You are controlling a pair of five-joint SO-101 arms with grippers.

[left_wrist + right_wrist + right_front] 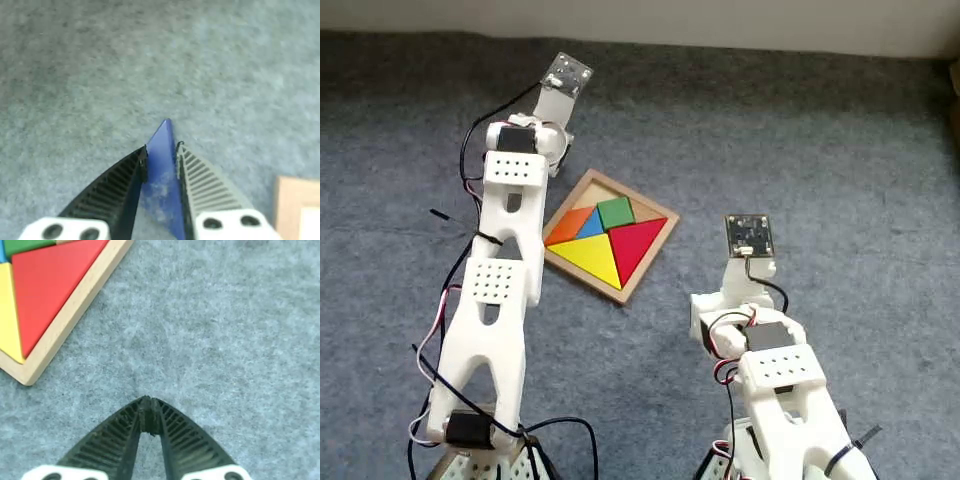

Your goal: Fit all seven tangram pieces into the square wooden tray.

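Grey carpet [820, 130] serves as the work surface, and the tray [67, 315] is set on it between the two arms. Five pieces are seen lying flat inside the tray: red [635, 245], yellow [588, 258], green [615, 212], light blue [590, 225] and orange [568, 225]. They are packed edge to edge, so that room is left for the rest. A tan patch beside the green piece is probably bare tray floor, though a wood-coloured piece cannot be ruled out.

A dark blue triangle [160, 170] is pinched face up in the left gripper [162, 146], just beside the tray. It is clamped by its side edges, with one point sticking out past the fingertips. This hold is judged to suit carrying it over the rim. The right gripper [149, 407] is held near the tray's red corner, closed on nothing, apparently parked clear of the other arm.
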